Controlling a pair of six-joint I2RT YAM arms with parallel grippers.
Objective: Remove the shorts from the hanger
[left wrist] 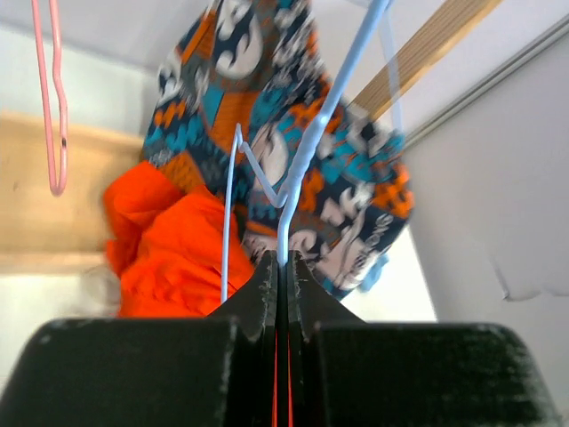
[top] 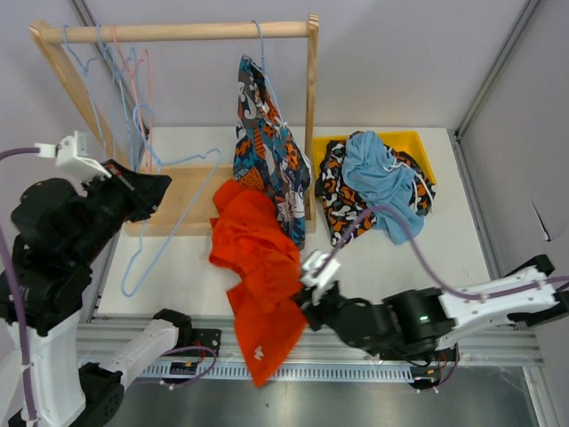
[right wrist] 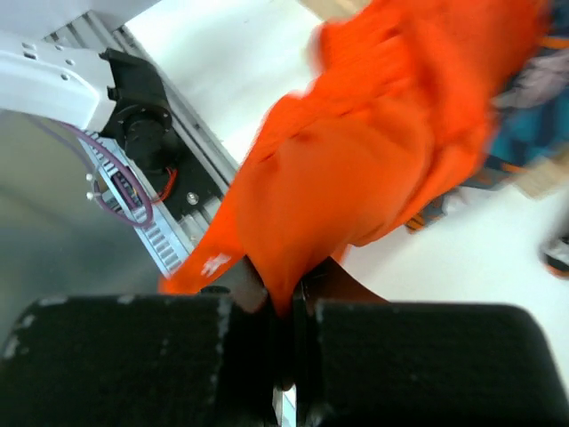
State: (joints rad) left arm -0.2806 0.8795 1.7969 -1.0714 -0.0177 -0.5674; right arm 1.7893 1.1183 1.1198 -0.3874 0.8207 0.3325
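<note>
Red-orange shorts [top: 253,258]: a crumpled bundle in front of the rack's base, between the two arms; the lower end hangs past the near edge of the table [top: 498,222] over the metal rail; a small white mark shows near the bottom hem
Right claw [right wrist: 283,298]: pressed together, pinching a fold of the red-orange shorts; orange cloth comes straight out from between the two black fingers and spreads up and away from them
Left claw [left wrist: 282,258]: pressed together, with no gap showing between the fingers; it pinches the light-blue wire hanger [left wrist: 336,107], whose wire rises from the very tip and slants up to the right
Light-blue wire hanger: off the rod and tilted, with its lower corner reaching toward the near table edge; a kinked second strand of it stands just left of the clamped wire; I cannot tell whether any orange cloth hangs on it
Patterned shorts [top: 267,147]: blue, orange and white; they hang from the wooden rod [top: 178,33] on another blue wire hanger, just behind the red-orange shorts and overlapping their upper edge in the top view
Camouflage shorts [top: 333,196]: orange, black and white; they lie in the yellow bin [top: 418,142] and drape over its left rim
Light blue shorts [top: 382,178]: heaped on the camouflage shorts in the same bin
Spare hangers [top: 116,67]: a bunch of light-blue and pink wire hangers at the left end of the wooden rod
</note>
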